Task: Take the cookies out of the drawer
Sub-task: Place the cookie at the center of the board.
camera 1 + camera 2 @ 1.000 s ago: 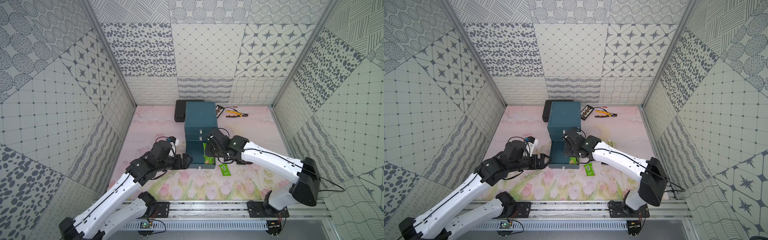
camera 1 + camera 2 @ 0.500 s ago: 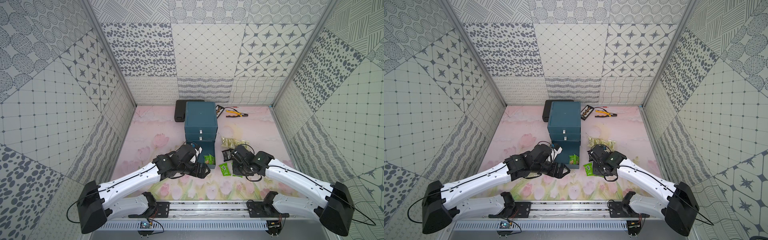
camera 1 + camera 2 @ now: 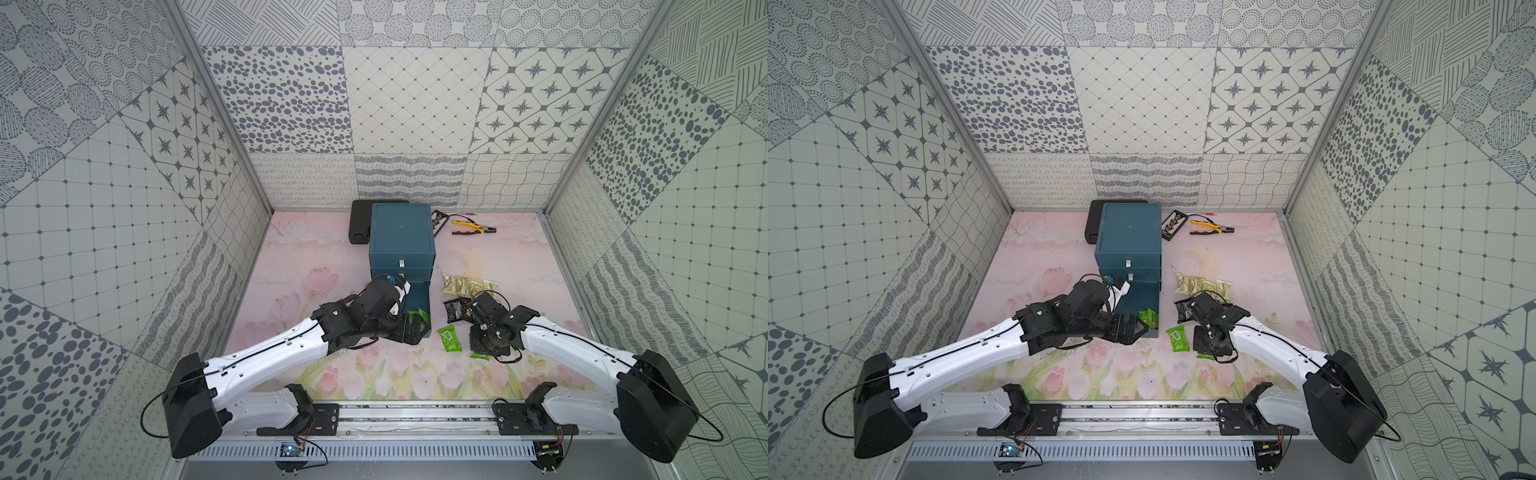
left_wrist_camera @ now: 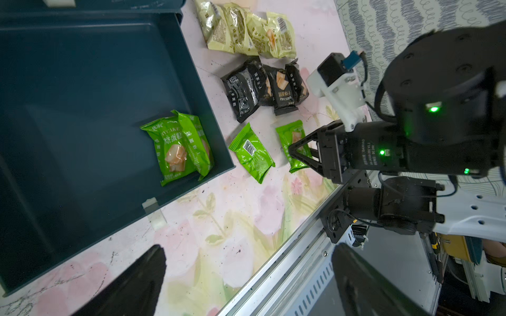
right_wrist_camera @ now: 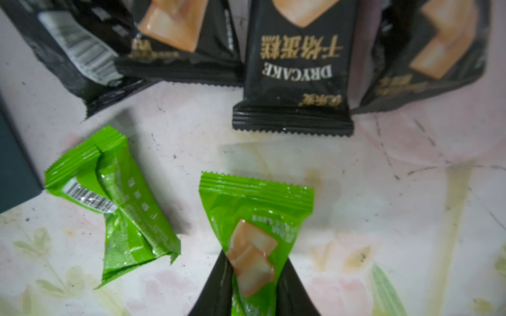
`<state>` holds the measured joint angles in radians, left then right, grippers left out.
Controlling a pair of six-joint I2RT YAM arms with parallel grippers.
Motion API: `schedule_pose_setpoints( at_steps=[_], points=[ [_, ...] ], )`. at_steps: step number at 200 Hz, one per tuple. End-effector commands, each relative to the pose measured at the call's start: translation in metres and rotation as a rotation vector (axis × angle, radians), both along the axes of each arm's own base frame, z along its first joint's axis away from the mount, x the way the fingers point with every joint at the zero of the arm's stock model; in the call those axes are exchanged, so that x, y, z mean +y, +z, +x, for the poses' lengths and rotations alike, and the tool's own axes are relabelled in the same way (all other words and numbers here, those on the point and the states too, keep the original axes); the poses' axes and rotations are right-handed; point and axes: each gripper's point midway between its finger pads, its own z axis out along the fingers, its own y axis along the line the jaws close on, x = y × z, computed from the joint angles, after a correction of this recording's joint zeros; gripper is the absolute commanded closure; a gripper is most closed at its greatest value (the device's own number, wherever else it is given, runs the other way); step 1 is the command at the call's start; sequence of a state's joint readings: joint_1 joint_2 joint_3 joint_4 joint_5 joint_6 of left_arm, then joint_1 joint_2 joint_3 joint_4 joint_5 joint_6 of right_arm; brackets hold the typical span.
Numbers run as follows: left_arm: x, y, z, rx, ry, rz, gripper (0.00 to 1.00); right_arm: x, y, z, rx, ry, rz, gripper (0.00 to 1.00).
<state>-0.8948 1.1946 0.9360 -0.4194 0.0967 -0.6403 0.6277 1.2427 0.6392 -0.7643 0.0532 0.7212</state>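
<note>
Inside the drawer, two green cookies, third cookie outside, right gripper clamped on fourth cookie, left gripper apart.

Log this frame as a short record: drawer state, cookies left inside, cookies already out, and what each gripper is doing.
drawer: bottom one of the blue cabinet, pulled open
left inside: two green packets, overlapping, in a front corner
out on the mat: gold packets, black packets, loose green packet
right gripper: shut on the held green packet, beside the loose one
left gripper: open, empty, near the drawer's front
</note>
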Motion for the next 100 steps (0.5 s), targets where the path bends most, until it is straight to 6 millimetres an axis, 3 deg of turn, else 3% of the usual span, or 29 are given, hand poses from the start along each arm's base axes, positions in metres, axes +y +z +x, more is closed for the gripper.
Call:
schedule_pose_setpoints(
  at_steps=[1,22,59,100],
  points=[
    [0.007,0.005,0.017,-0.051,0.062,0.028,0.01,0.011,-0.005,0.010,-0.021,0.033,0.033,0.76],
    [0.016,0.005,0.023,-0.043,0.104,0.017,0.01,0.014,-0.008,0.012,-0.010,0.041,0.031,0.69],
    [0.038,0.009,0.032,-0.041,0.163,0.001,0.01,0.021,-0.006,0.018,-0.001,0.039,0.044,0.45],
    [0.062,0.015,0.034,-0.044,0.221,0.012,0.01,0.026,0.015,0.027,-0.038,-0.007,0.069,0.34]
  ],
)
